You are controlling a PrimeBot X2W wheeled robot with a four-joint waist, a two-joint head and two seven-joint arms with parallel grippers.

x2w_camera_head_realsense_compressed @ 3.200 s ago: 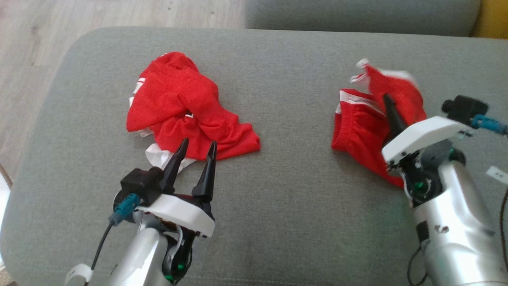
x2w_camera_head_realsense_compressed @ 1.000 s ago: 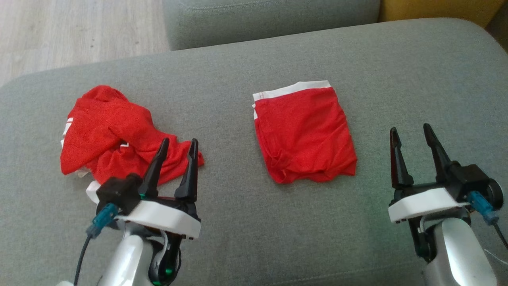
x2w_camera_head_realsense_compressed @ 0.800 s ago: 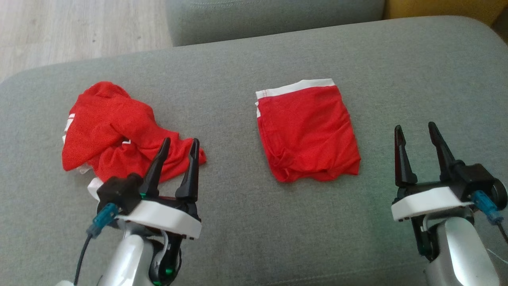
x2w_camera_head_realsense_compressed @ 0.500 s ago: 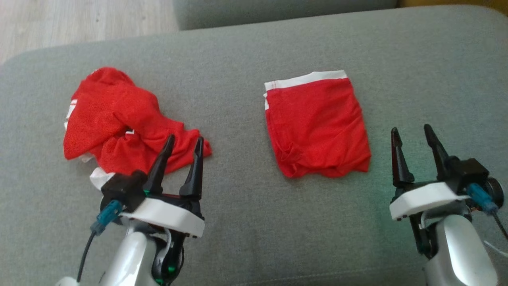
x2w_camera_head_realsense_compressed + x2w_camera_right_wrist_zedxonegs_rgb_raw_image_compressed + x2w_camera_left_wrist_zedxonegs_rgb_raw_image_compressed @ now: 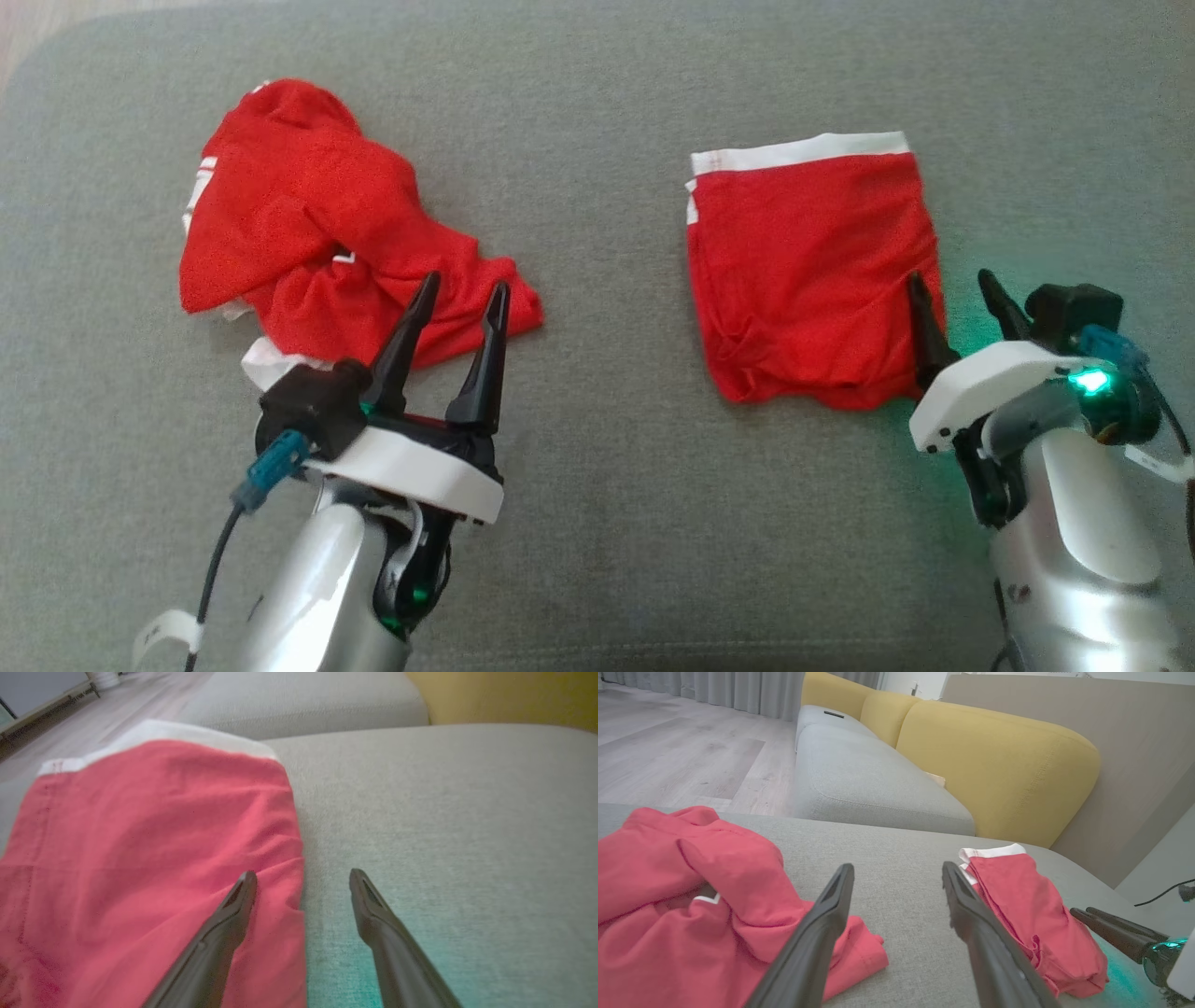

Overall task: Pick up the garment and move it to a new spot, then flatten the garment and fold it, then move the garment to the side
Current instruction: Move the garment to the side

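Observation:
A crumpled red garment point(image 5: 317, 233) with white trim lies on the left of the grey cushion point(image 5: 607, 523). My left gripper point(image 5: 467, 285) is open, its tips just over the heap's near right corner. In the left wrist view the left gripper point(image 5: 898, 868) frames bare cushion, with the crumpled garment point(image 5: 691, 896) to its left. A folded red garment point(image 5: 808, 271) with a white waistband lies flat on the right. My right gripper point(image 5: 948, 278) is open at its near right edge. In the right wrist view, one finger of the right gripper point(image 5: 302, 875) stands over the folded garment point(image 5: 149, 835), the other over bare cushion.
A second grey seat cushion point(image 5: 859, 779) and yellow backrests point(image 5: 994, 760) lie beyond, with wooden floor point(image 5: 682, 756) to the far left. Bare cushion separates the two garments. The right gripper point(image 5: 1080, 911) also shows at the lower right of the left wrist view.
The head camera has tilted down, shifting the whole picture. My right gripper has moved in toward the folded garment's right edge. The left gripper keeps its place by the crumpled heap.

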